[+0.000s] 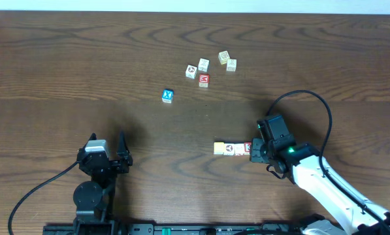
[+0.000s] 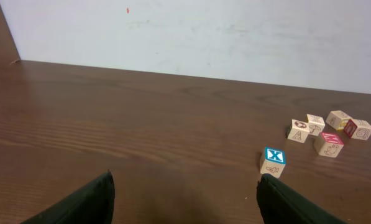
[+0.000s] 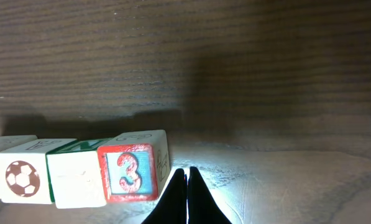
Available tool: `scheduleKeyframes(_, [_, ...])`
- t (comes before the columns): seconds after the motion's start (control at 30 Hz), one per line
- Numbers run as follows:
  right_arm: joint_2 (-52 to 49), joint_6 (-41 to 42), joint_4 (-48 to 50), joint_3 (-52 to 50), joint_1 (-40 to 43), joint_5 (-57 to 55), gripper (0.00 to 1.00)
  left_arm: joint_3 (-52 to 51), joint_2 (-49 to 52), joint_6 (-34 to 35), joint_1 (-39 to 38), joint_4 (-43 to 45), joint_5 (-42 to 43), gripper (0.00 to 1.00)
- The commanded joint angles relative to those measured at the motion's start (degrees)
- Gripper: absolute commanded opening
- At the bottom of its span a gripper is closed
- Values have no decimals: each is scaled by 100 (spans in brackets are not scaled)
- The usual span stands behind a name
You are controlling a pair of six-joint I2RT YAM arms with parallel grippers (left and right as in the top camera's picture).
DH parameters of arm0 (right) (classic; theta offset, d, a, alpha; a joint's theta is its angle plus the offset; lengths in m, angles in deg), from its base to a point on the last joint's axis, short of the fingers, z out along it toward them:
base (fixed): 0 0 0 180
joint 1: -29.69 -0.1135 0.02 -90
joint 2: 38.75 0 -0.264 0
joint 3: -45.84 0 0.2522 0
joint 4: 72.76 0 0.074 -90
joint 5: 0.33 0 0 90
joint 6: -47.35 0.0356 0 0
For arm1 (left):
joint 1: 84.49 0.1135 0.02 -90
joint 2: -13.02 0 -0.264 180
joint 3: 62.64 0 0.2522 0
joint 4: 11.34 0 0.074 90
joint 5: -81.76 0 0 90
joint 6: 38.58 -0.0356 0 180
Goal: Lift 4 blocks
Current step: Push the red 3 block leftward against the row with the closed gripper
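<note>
Four blocks lie side by side in a row on the table: a pale yellow one (image 1: 219, 148), a white one with a ball mark (image 3: 22, 178), a white one with green on its top (image 3: 77, 178), and the red "3" block (image 3: 130, 172) at the right end. My right gripper (image 3: 186, 175) is shut and empty, low over the table, its tips just beside the right face of the "3" block. In the overhead view the right gripper (image 1: 255, 151) sits at the row's right end. My left gripper (image 2: 185, 186) stands open and empty, far to the left of the row.
A blue cube with a white X (image 2: 273, 162) lies ahead and to the right of the left gripper. Behind it sits a loose cluster of several cubes (image 1: 204, 70), one red-topped (image 2: 329, 144). A pale wall (image 2: 204, 31) rises at the table's far edge.
</note>
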Motion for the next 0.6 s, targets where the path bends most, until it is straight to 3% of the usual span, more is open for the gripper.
scheduleKeyframes(0.0, [-260,-85,116,-48,-46,-11,1,-90,11,72,-17,-251,-109,74])
scheduleKeyframes(0.57, [-669,-101,352,-48,-46,542,1,-90,11,72,-17,-251,-109,74])
